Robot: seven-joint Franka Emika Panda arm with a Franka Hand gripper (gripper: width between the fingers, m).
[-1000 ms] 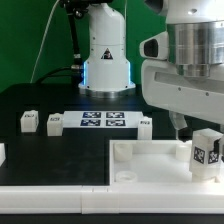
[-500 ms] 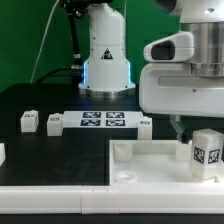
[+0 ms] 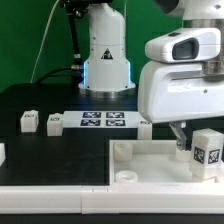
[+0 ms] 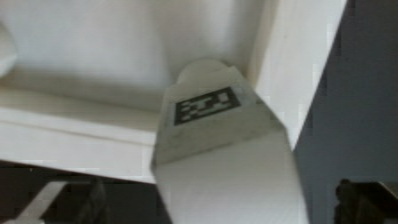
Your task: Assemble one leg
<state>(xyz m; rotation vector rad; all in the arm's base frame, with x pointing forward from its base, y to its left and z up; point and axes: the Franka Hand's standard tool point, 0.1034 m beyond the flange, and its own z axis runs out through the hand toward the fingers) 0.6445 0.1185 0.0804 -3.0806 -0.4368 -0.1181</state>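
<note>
A leg [image 3: 206, 152], a chunky white block with a square marker tag, stands upright at the corner of the large white tray-like piece [image 3: 150, 160] on the exterior view's right. My gripper [image 3: 183, 138] hangs just above and beside it. In the wrist view the leg [image 4: 210, 110] fills the middle with its tag facing the camera. It lies between my gripper's [image 4: 210, 205] dark fingertips [image 4: 363, 200], with a gap on each side. The gripper is open.
The marker board [image 3: 103, 121] lies on the black table behind the tray-like piece. Loose legs sit at the exterior view's left [image 3: 28, 121] [image 3: 55, 122], and one [image 3: 145, 124] lies by the marker board's end. The robot base [image 3: 105, 55] stands at the back.
My hand has moved a little at the same height above the tray-like piece. The leg at the corner has stayed in place.
</note>
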